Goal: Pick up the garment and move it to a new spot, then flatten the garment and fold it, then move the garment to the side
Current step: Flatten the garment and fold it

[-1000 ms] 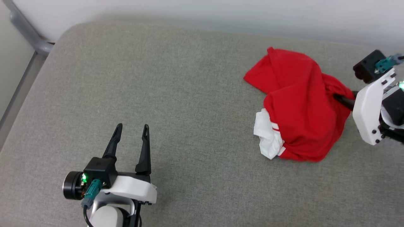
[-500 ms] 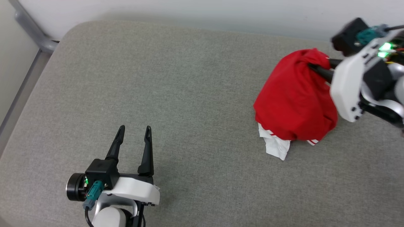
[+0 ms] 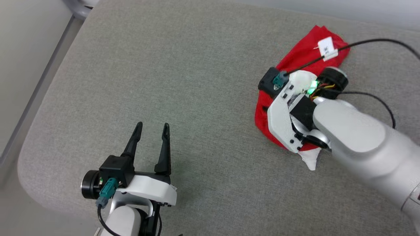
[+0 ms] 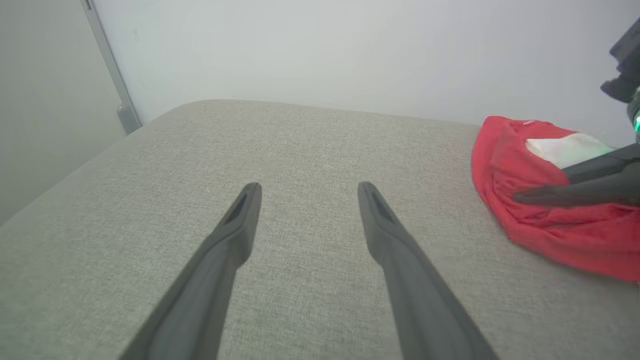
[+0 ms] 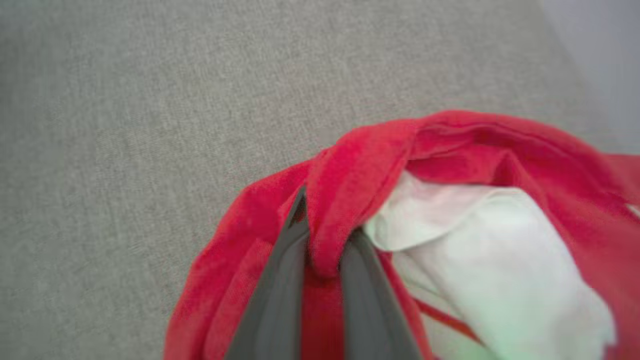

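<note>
Pad (image 3: 203, 65): grey woven fabric, flat, with rounded corners. It takes up most of the head view. The weave looks even, with no creases on the bare stretch.

Room: a plain pale wall (image 4: 320, 50) rises behind the pad's far edge, across the top of the left wrist view. A grey rail (image 3: 49, 67) slants down the left side of the head view, beside the pad's edge.

Garment (image 3: 306, 47): upper right of the head view, bunched in a red heap and partly covered by the right arm. A white sleeve (image 5: 480, 260) shows inside the red folds. At the right edge of the left wrist view, its lower edge lies on the pad.

Right gripper (image 5: 324, 225): the fingers are drawn close, pinching a rolled red fold of the garment between them.

Left gripper (image 3: 153, 124): lower left of the head view, well apart from the garment. Its fingers are spread wide with nothing between them, and bare pad shows beneath.

A black cable (image 3: 370, 41) with a white tag (image 3: 327, 48) crosses the garment at upper right.
</note>
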Controlling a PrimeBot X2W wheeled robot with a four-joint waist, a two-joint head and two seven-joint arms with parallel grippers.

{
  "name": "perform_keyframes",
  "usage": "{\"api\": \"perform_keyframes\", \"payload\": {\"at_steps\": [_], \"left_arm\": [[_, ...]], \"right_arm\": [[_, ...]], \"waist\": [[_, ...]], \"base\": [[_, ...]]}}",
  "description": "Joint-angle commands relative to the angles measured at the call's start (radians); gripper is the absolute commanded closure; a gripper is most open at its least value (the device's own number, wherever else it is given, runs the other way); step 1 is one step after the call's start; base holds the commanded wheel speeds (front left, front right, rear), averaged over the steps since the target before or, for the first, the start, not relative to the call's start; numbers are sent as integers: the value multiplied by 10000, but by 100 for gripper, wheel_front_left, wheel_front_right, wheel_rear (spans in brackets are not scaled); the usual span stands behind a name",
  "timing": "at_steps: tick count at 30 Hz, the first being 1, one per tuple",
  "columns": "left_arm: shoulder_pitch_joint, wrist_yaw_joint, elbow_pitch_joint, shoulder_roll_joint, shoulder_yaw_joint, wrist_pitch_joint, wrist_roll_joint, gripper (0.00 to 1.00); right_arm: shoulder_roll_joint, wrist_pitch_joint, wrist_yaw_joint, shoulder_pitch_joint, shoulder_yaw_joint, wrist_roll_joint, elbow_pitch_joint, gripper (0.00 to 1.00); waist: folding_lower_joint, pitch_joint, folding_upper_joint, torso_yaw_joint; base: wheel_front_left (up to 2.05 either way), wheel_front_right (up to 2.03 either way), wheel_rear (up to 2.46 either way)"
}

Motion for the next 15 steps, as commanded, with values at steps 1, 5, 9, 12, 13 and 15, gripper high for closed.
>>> {"api": "perform_keyframes", "payload": {"at_steps": [1, 5, 9, 12, 13, 15], "left_arm": [[-82, 50, 34, -11, -34, -26, -26, 0], [-18, 66, 140, -11, 22, -26, -1, 0], [180, 33, 208, -8, 80, -26, 129, 0], [363, 36, 181, -10, 162, -26, 243, 0], [428, 29, 161, -10, 187, -26, 288, 0], [575, 2, 145, -8, 254, -26, 416, 0]], "right_arm": [[33, -130, -12, 108, 29, 68, 91, 100], [53, -899, -10, 48, 105, 142, 152, 71], [-209, -2431, -10, -214, 63, 378, -33, 0], [-493, -3454, -12, -327, -147, 571, -329, 0], [-630, -3660, -12, -357, -171, 598, -449, 0], [-895, -3934, -10, -419, -203, 682, -790, 0]], "waist": [[-1, 22, 0, 48], [-1, -193, 0, -78], [-1, -633, 0, -328], [-1, -974, 0, -557], [-1, -1072, 0, -625], [-1, -1260, 0, -765]], "base": [[0, 0, 0], [0, 0, 0], [0, 0, 0], [0, 0, 0], [0, 0, 0], [0, 0, 0]]}}
